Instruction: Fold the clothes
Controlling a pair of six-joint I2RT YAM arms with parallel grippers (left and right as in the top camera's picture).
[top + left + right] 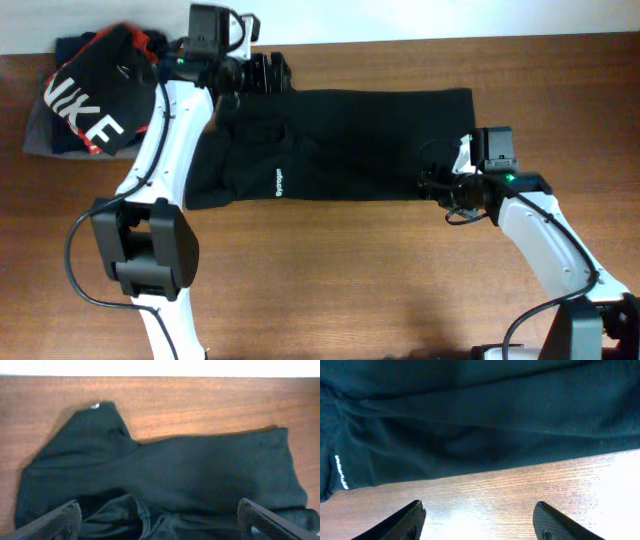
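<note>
Across the middle of the table [330, 270] lies the black T-shirt [340, 140], spread lengthwise from left to right, nearer the far edge than the near one. Its right end is flat and straight-edged, while its left end is bunched into folds. A tiny white logo [278, 183] shows near the shirt's near hem, left of centre.

The left tool [159, 505] hangs over the shirt's rumpled left end with its fingers [55, 522] spread wide. Only loose cloth lies below the gap, and nothing is pinched. From the left wrist view one part of the shirt juts out toward the far side, with bare wood around it.

The right tool [479, 505] sits at the shirt's near right corner, also spread. Its fingers [560, 522] hover over bare wood just beside the hem, and no fabric lies between them. The logo appears at the left edge of the right wrist view.

At the far left corner a black-and-red NIKE garment [95, 95] lies on a grey folded one [35, 135]. Both are near the shirt's left end; whether they touch it I cannot tell, since the left arm covers the gap.
</note>
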